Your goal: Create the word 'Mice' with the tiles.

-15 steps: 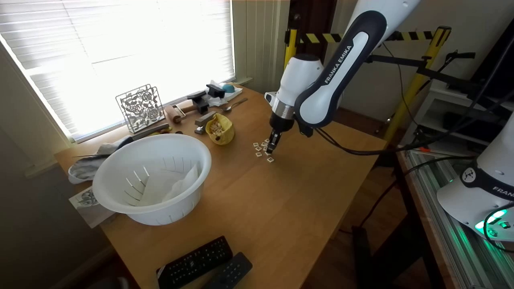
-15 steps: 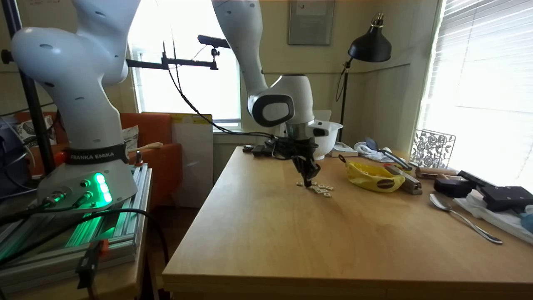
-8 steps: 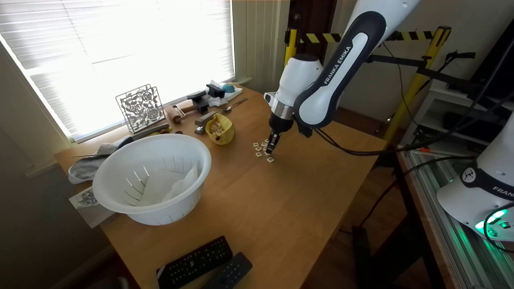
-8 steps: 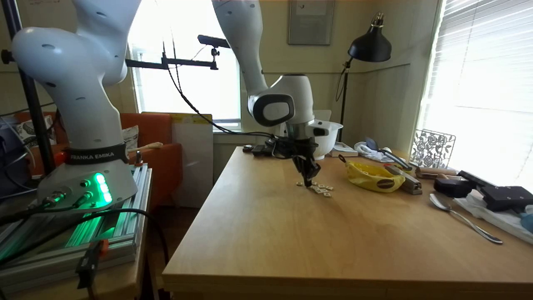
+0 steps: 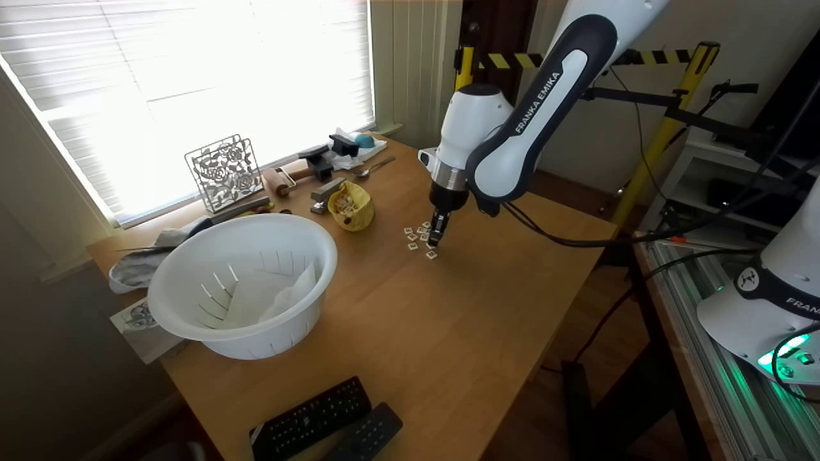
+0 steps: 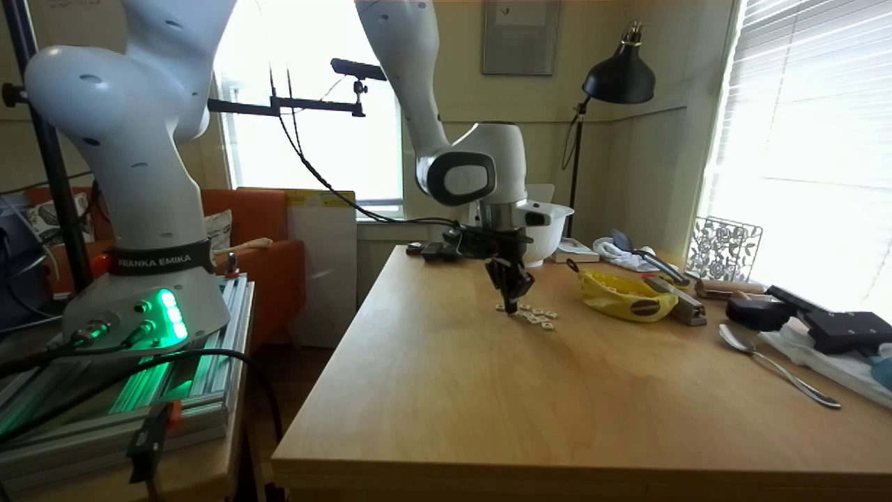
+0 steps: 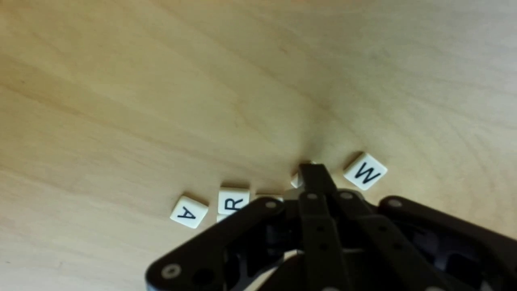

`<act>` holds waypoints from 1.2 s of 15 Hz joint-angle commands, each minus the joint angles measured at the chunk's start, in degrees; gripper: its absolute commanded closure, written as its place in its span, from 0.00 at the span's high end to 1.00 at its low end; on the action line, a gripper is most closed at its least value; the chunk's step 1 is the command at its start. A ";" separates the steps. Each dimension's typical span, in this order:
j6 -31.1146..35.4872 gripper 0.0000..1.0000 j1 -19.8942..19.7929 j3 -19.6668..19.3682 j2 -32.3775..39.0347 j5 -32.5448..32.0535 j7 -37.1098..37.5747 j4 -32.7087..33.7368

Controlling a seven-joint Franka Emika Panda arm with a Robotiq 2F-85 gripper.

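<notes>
Centrally, gripper (image 5: 434,241): black, directed down at the tabletop (image 5: 480,314) amid the tiles (image 5: 412,237); fingertips (image 7: 314,178) pressed together — these mark the centre of the dial for every hour below.
Half-hidden tile (image 7: 296,180): a pale corner just beside the fingertips at nine o'clock in the wrist view; whether they touch cannot be told.
W-or-M tile (image 7: 365,171): near the fingertips at three o'clock in the wrist view, letter upward, its reading dependent on which way up it is taken.
R tile (image 7: 233,201): between eight and nine o'clock in the wrist view, letter turned sideways; the edge of another tile (image 7: 269,197) shows between it and the fingertips.
A tile (image 7: 189,212): in the wrist view, on the same bearing, farther out, set askew, letter upward.
Tiles, overall: in an exterior view, loosely scattered from nine to eleven o'clock, with a lone tile (image 5: 432,255) at six.
Arm (image 5: 538,109): white with black trim, slanting in from between one and two o'clock in an exterior view.
Yellow pouch (image 5: 360,218): at ten o'clock in an exterior view, its mouth showing small cream pieces (image 5: 346,204).
Spoon (image 5: 375,168): at eleven o'clock in an exterior view.
White bowl (image 5: 266,342): slotted, between eight and nine o'clock in an exterior view — a white sheet (image 5: 275,301) inside.
Remote controls (image 5: 311,416): two, black, side by side at seven o'clock in an exterior view.
Metal rack (image 5: 224,173): upright, floral, between nine and ten o'clock in an exterior view.
Lamp (image 6: 619,77): black, at one o'clock in an exterior view.
</notes>
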 commanded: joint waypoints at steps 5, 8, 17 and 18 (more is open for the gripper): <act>-4.61 0.00 0.89 -0.37 0.14 -0.47 -1.98 -0.64; -5.48 0.00 0.97 -0.28 -0.02 -0.40 -2.68 -0.68; -5.86 0.00 0.74 0.64 0.67 -0.11 -4.98 0.26; -5.93 0.00 0.48 1.02 0.77 0.00 -5.64 0.35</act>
